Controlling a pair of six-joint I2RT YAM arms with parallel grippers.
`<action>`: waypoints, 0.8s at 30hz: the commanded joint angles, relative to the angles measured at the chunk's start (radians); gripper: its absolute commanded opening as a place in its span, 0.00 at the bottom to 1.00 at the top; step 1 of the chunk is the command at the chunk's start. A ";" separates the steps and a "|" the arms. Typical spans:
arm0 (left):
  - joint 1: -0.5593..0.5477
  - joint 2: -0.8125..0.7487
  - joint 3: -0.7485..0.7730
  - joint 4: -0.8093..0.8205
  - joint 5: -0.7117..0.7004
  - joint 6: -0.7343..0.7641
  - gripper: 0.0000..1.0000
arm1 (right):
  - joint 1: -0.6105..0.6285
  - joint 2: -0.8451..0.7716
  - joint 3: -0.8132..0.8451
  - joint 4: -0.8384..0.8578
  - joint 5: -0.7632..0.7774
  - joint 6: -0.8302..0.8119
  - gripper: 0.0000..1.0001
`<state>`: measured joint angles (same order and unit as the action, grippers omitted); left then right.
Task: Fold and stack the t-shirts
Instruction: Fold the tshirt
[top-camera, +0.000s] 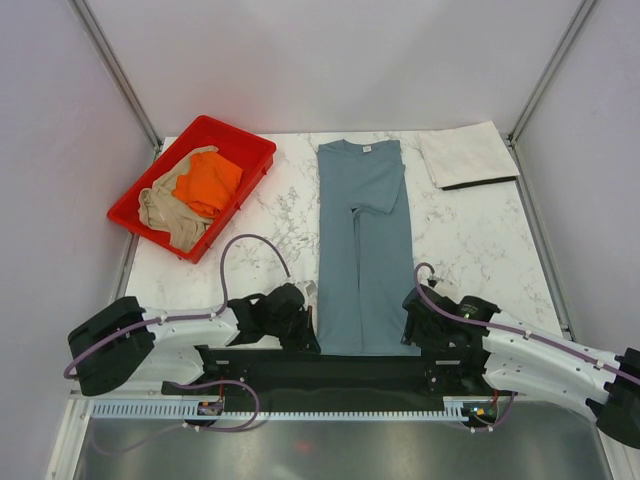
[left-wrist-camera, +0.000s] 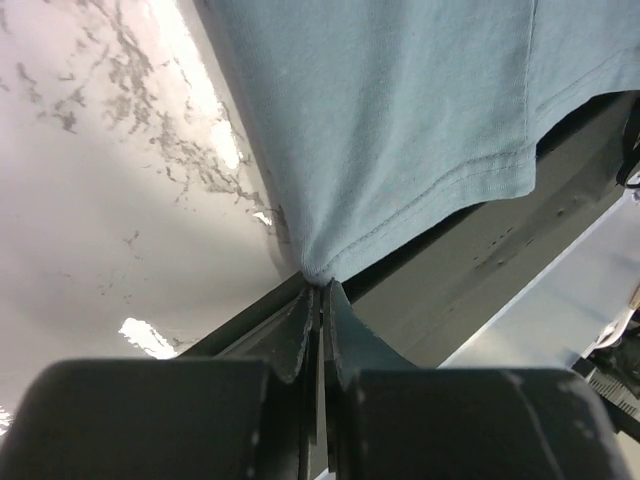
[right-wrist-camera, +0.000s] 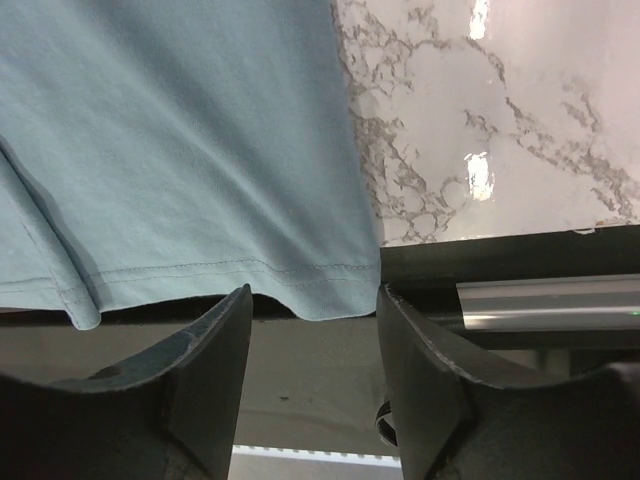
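Left tool (left-wrist-camera: 320, 292) clamped together on the near-left hem corner of the blue-grey shirt (top-camera: 362, 250). Right tool (right-wrist-camera: 315, 298) apart at the near-right hem corner. Shirt lies as a long narrow strip mid-bench (top-camera: 470, 240). Far left - red tray (top-camera: 243, 148) holds the orange shirt (top-camera: 208, 182) and tan shirt (top-camera: 170, 215). Far right - off-white shirt (top-camera: 465, 153), folded flat.

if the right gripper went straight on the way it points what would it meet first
Probably the hem of the blue-grey t-shirt, lying just ahead of the open right gripper; height above it is unclear.
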<state>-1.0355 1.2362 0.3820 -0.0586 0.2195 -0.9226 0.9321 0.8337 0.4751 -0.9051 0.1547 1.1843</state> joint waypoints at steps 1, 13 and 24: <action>0.028 -0.038 -0.015 0.020 0.014 -0.028 0.02 | 0.002 -0.021 -0.009 -0.031 0.005 0.060 0.62; 0.063 -0.124 -0.028 -0.096 -0.031 -0.004 0.02 | 0.002 -0.039 -0.044 0.015 -0.041 0.092 0.48; 0.066 -0.146 -0.029 -0.129 -0.051 0.007 0.02 | 0.004 -0.143 -0.165 0.097 -0.067 0.136 0.43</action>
<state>-0.9764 1.1076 0.3420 -0.1665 0.1875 -0.9272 0.9321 0.7189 0.3092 -0.7971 0.0784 1.2915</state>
